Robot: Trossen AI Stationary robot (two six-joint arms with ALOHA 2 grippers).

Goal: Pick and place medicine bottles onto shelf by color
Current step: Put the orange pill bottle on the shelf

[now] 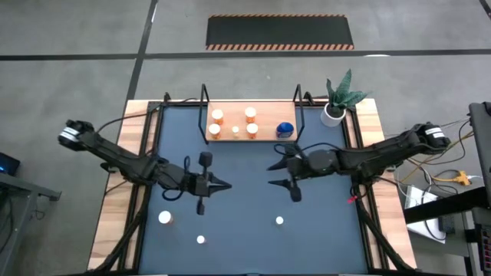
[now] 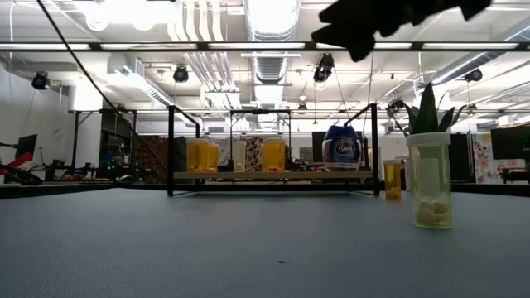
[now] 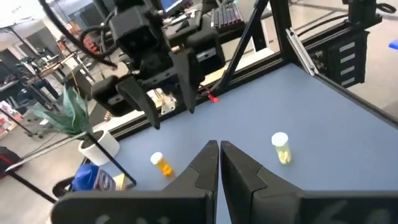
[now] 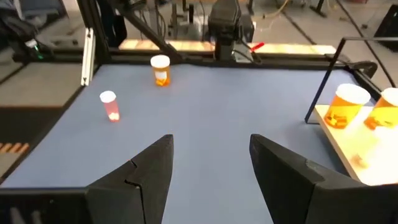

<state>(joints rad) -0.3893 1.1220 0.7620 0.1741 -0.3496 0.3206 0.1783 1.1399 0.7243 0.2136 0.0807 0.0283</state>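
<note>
High view: both grippers hover empty mid-mat, four bottles still loose.
Right gripper (image 1: 278,175) has jaws apart, holding nothing; left gripper (image 1: 224,185) is pinched together. Nearest loose bottle (image 1: 279,221) stands near the right gripper, opposite the shelf (image 1: 268,135). Best to descend squarely over its cap and grasp the body, keeping it upright.
</note>
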